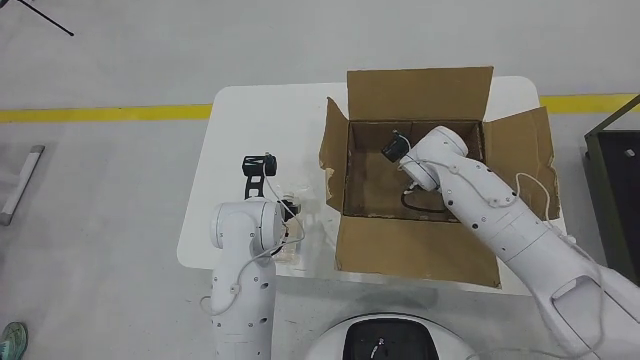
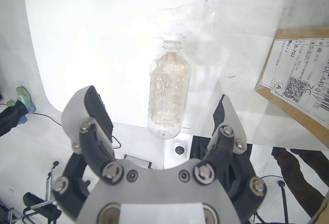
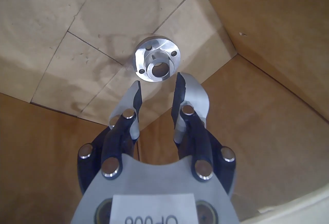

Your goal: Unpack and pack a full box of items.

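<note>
Inside the open cardboard box (image 1: 420, 92), the right claw (image 3: 158, 80) hangs with fingers spread, empty, close to a round metal flange (image 3: 156, 63) on the box floor, while beside the box the left claw (image 2: 156, 96), also spread wide, hovers over a clear plastic bottle (image 2: 168, 91) lying on the white tabletop (image 2: 90, 17).

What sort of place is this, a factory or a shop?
Probably a workshop or warehouse hall: a bare grey floor with a yellow line, a white table, and a cardboard box bearing shipping labels.
</note>
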